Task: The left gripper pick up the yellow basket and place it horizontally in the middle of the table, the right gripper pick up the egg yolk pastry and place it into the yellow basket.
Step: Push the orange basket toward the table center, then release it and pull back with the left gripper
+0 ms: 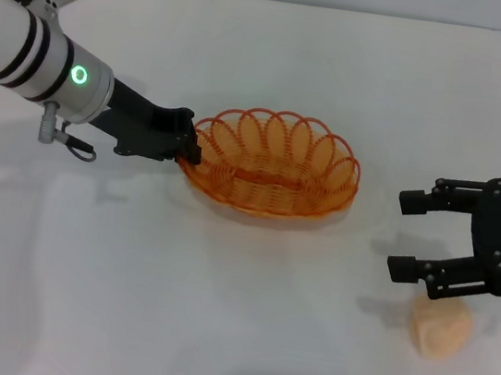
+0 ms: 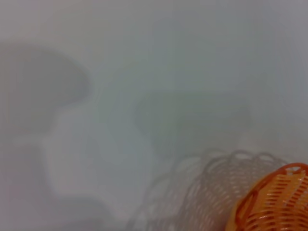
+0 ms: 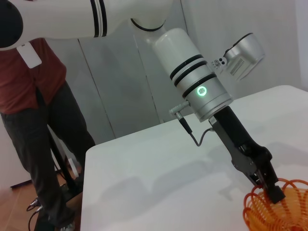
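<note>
Left gripper [image 1: 188, 144] is at the left end of the yellow basket [image 1: 275, 163], fingers pinched on the looped rim there; the right wrist view shows the same thing, claw tip [image 3: 272, 188] clamped onto the basket's edge [image 3: 279, 211]. Basket sits roughly mid-table [image 1: 212, 331], long axis running left to right across the head view, open side up; whether it rests flat on the surface or is held slightly up, can't tell. Left wrist view only catches a corner of the basket [image 2: 274, 202] and its shadow. Right gripper [image 1: 410, 234] hangs well to the right of the basket, fingers spread wide, nothing between them. The egg yolk pastry [image 1: 442, 326] lies on the table just below the lower finger in the head view, toward the robot and slightly right of the fingertips, near but apparently not touching. So the key relation: pastry is on the near side of the right gripper, not between the fingers, and the right arm is by far the closer one. Judging from this, the claw needs to shift toward the robot and drop before closing.
</note>
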Robot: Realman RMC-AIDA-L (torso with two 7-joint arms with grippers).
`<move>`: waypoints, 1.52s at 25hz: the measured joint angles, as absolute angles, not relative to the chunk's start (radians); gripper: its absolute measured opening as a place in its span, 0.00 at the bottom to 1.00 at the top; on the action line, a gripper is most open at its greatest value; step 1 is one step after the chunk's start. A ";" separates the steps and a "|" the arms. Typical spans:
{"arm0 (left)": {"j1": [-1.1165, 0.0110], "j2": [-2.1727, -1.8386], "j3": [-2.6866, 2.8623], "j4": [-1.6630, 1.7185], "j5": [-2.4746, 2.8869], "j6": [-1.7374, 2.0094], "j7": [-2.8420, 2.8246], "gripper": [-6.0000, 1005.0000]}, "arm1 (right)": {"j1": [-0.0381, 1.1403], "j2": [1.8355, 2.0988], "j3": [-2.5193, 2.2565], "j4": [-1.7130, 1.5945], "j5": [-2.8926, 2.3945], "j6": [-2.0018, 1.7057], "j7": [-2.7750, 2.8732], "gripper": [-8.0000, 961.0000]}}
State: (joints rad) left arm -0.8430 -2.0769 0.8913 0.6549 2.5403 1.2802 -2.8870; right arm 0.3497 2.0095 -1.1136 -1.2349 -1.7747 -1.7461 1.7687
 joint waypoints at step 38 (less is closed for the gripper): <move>-0.838 -2.058 0.882 0.654 2.407 1.284 -2.748 0.86 | 0.350 2.009 -1.107 -1.233 -1.778 -1.747 1.779 0.89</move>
State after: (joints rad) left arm -0.8380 -2.0583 0.8820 0.6540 2.4075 1.2839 -2.7478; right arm 0.3497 2.0095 -1.1074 -1.2333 -1.7778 -1.7472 1.7794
